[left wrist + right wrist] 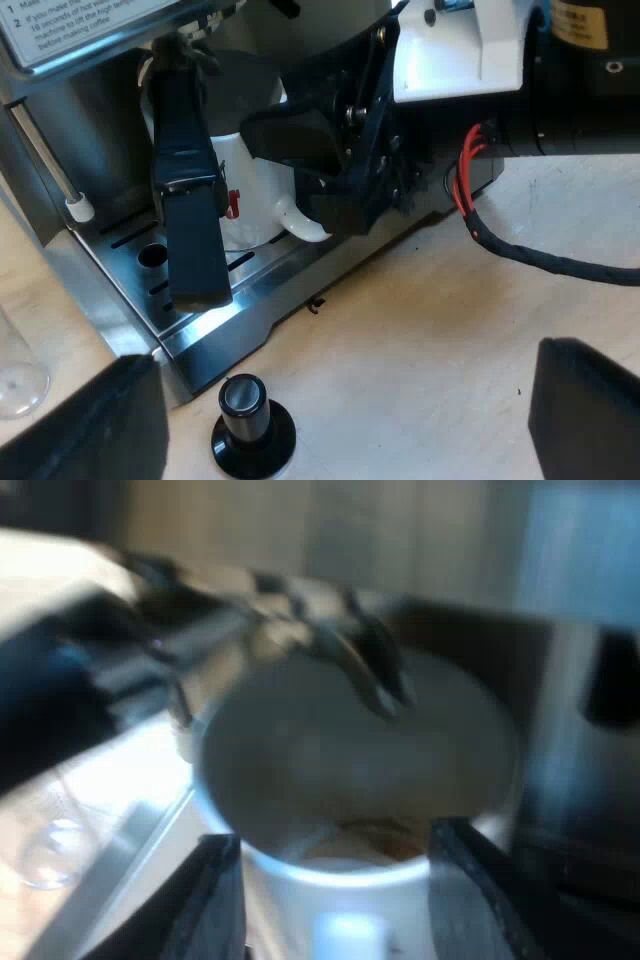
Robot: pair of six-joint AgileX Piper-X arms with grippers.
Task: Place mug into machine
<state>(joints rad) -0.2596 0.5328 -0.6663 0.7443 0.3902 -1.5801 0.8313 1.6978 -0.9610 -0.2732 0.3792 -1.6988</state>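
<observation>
A white mug stands on the espresso machine's drip tray, under the locked-in metal holder with its dark handle. My right gripper is at the mug's handle. From above, the mug sits below the holder's spouts. My right gripper is open, its fingers apart on either side of the mug's handle. My left gripper hangs open over the table before the machine, holding nothing.
A tamper with a black knob stands on the table just in front of the drip tray. A measuring glass stands beside the machine, and the same measuring glass is near the tray's edge. A steam wand hangs next to the holder.
</observation>
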